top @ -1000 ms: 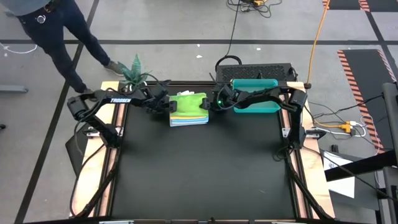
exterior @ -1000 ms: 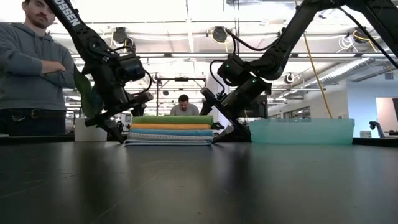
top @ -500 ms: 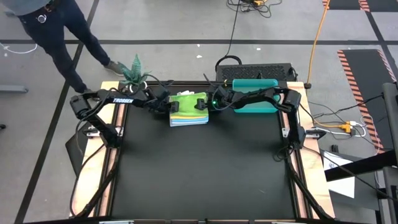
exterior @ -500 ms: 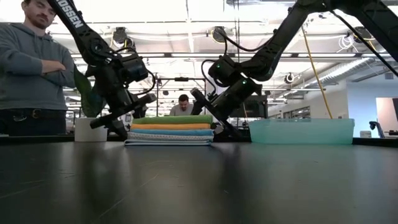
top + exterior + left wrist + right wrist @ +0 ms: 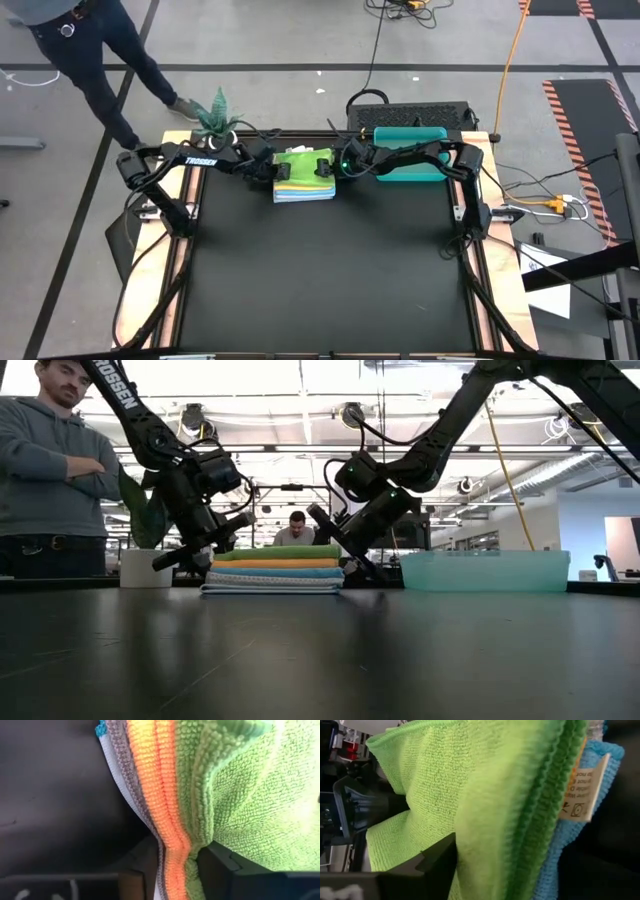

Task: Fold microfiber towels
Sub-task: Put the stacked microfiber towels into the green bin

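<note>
Black worktop [image 5: 320,280], 12 o'clock: stacked microfiber towels [image 5: 303,177]. Left tool [image 5: 272,172] pinches lime-and-orange edges; right tool [image 5: 325,168] spread around lime edge. Advise separating lime layer only.

"TROSSEN" stands in white letters on the left arm [image 5: 190,160].

Robotics lab or workshop in an open industrial hall, exposed ceiling beams and ducts [image 5: 300,420], concrete floor with tape lines [image 5: 300,68], orange cable [image 5: 512,50], hazard-striped mat [image 5: 580,130], black test table [image 5: 320,270], people standing beyond [image 5: 45,470]
</note>
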You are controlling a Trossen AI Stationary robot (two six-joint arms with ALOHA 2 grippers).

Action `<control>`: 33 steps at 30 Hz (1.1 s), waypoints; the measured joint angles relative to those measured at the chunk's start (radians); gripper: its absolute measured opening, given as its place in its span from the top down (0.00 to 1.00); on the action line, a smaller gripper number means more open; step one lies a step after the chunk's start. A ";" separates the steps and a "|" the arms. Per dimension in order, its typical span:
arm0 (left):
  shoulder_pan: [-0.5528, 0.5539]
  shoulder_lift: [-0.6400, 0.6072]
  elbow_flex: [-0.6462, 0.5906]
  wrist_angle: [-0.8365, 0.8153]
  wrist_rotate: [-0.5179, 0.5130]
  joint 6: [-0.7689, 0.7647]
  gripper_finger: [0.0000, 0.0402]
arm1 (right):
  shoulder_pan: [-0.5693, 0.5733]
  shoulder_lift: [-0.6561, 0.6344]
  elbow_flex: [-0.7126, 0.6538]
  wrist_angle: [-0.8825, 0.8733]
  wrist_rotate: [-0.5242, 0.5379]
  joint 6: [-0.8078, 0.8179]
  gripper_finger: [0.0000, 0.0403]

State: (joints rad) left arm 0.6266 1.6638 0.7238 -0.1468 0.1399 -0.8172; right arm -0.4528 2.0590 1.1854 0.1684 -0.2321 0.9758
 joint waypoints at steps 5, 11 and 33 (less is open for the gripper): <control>0.000 0.006 0.000 0.007 0.001 0.008 0.76 | -0.007 0.001 -0.001 0.000 -0.009 -0.010 0.51; -0.001 0.007 0.000 0.025 -0.001 0.019 0.85 | -0.010 0.003 -0.002 0.011 -0.011 -0.020 0.65; -0.036 -0.151 -0.007 0.071 -0.006 -0.022 0.89 | -0.010 -0.108 -0.005 0.013 -0.007 -0.096 0.89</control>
State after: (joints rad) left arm 0.5901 1.5129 0.7170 -0.0755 0.1341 -0.8393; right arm -0.4631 1.9505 1.1809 0.1813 -0.2389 0.8798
